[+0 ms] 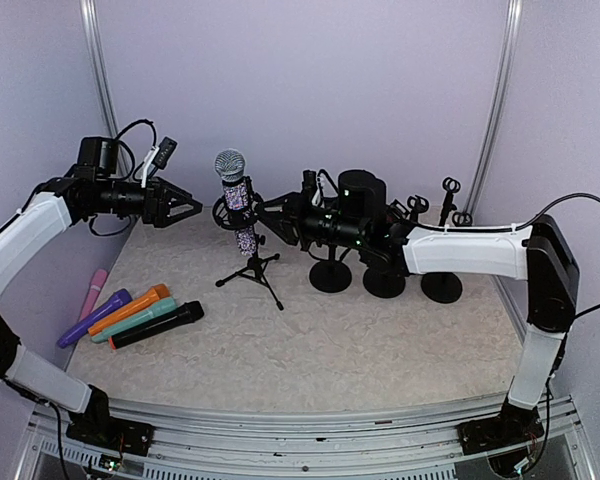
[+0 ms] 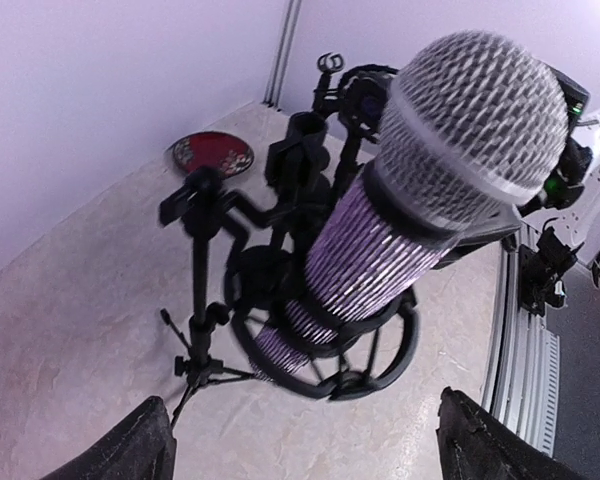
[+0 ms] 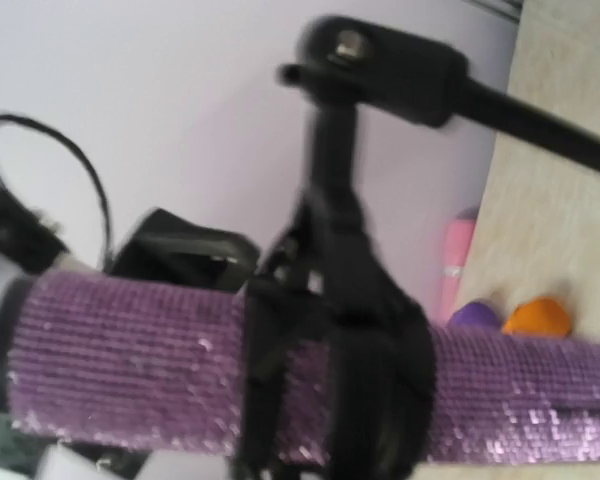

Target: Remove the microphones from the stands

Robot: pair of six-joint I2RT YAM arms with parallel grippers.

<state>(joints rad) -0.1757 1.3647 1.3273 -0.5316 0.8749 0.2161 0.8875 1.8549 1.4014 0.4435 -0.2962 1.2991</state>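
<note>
From above, the purple sequinned microphone [image 1: 237, 205] sits in the ring clip [image 1: 223, 212] of its tripod stand [image 1: 255, 272], the left gripper [image 1: 188, 209] spread wide near its left, holding nothing. The right gripper [image 1: 268, 212] is close at the clip's other side; whether it grips I cannot tell, its wrist view showing only purple body and black clip

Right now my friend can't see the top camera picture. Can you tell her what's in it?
A sparkly purple microphone with a silver mesh head stands in a black tripod stand mid-table. The left gripper hangs open just left of it, not touching, and the right gripper is at the stand's holder from the right. Five colored microphones lie at the near left.
</note>
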